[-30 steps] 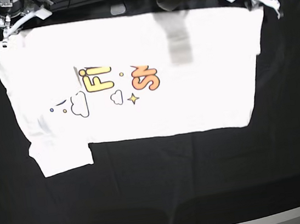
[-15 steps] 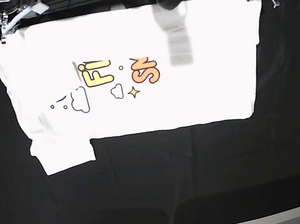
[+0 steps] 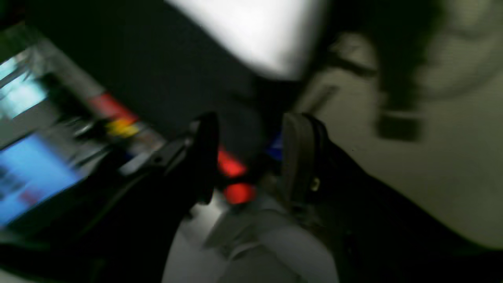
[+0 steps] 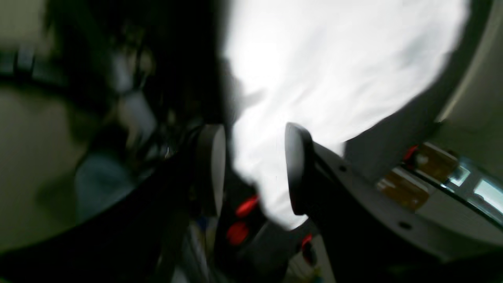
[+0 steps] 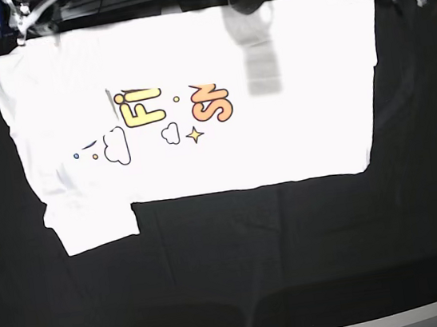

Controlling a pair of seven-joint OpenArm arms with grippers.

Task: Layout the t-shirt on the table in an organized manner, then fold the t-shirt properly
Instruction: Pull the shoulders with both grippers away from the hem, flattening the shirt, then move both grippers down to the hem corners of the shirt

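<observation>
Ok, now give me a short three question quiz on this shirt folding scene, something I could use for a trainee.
1. True or false: the white cotton t-shirt with colourful cartoon lettering lies print side up on the black cloth table.
2. In the base view, the sleeve reaching toward the near table edge is on the view's: A) left, B) right, C) middle.
3. Fill in: in its wrist view, the left gripper is ____, with nothing between its jaws.

Key: 1 true; 2 A; 3 open.
</observation>
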